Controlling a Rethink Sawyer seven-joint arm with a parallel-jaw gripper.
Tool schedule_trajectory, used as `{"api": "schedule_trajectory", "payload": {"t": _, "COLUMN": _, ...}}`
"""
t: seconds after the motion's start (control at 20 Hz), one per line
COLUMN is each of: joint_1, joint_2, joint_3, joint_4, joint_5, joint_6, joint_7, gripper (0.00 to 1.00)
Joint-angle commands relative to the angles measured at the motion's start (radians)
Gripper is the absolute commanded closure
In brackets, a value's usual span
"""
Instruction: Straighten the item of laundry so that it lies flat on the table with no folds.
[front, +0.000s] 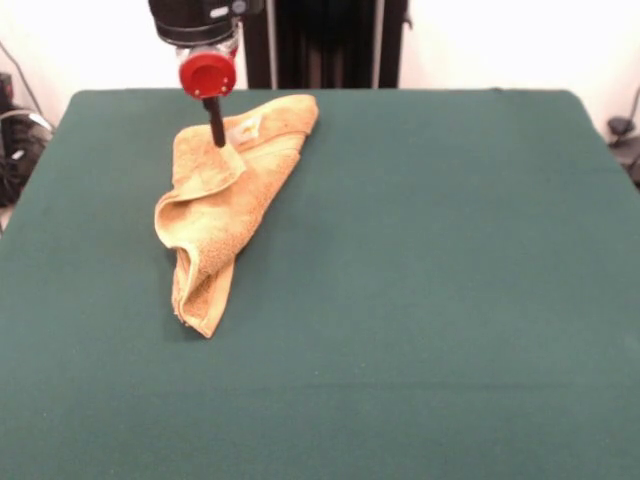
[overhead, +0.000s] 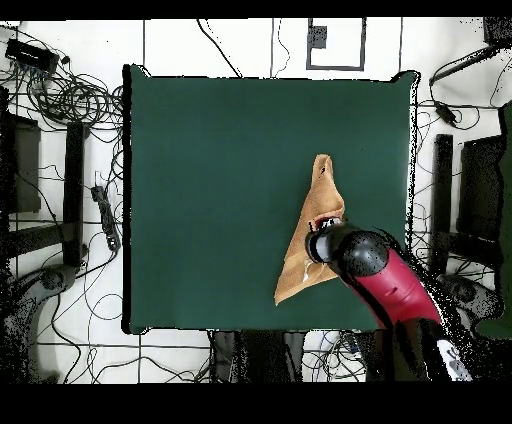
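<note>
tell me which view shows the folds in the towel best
The front view: the towel shows its doubled-over layers, a curled flap under the gripper and a narrow folded tail toward the camera. The overhead view gives only its flat triangular outline, partly covered by the arm.

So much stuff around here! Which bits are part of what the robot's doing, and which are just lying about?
Part of the job:
- the orange-tan towel, crumpled and folded over
- the green table it lies on
- the gripper, above the towel's middle

Just lying about:
- tangled cables on the floor
- dark stands beside the table
</note>
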Motion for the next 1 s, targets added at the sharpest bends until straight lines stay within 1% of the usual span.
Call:
{"api": "schedule_trajectory", "payload": {"t": 0.05, "joint_1": 0.002, "joint_2": 0.137, "joint_3": 0.108, "joint_4": 0.050, "joint_5": 0.053, "joint_6": -0.168, "joint_7": 0.201, "gripper": 0.00}}
{"api": "schedule_trajectory", "payload": {"t": 0.25, "joint_1": -0.010, "joint_2": 0.179, "joint_3": 0.130, "joint_4": 0.024, "joint_5": 0.060, "joint_6": -0.230, "joint_7": 0.202, "gripper": 0.00}}
{"api": "schedule_trajectory", "payload": {"t": 0.35, "joint_1": 0.012, "joint_2": 0.191, "joint_3": 0.129, "joint_4": 0.015, "joint_5": 0.089, "joint_6": -0.267, "joint_7": 0.244, "gripper": 0.00}}
{"api": "schedule_trajectory", "payload": {"t": 0.45, "joint_1": 0.050, "joint_2": 0.198, "joint_3": 0.121, "joint_4": 0.011, "joint_5": 0.139, "joint_6": -0.282, "joint_7": 0.298, "gripper": 0.00}}
{"api": "schedule_trajectory", "payload": {"t": 0.65, "joint_1": 0.109, "joint_2": 0.198, "joint_3": 0.117, "joint_4": 0.002, "joint_5": 0.218, "joint_6": -0.273, "joint_7": 0.333, "gripper": 0.00}}
{"api": "schedule_trajectory", "payload": {"t": 0.85, "joint_1": 0.138, "joint_2": 0.193, "joint_3": 0.131, "joint_4": -0.002, "joint_5": 0.296, "joint_6": -0.259, "joint_7": 0.349, "gripper": 0.00}}
{"api": "schedule_trajectory", "payload": {"t": 1.0, "joint_1": 0.183, "joint_2": 0.196, "joint_3": 0.101, "joint_4": -0.018, "joint_5": 0.345, "joint_6": -0.221, "joint_7": 0.357, "gripper": 0.00}}
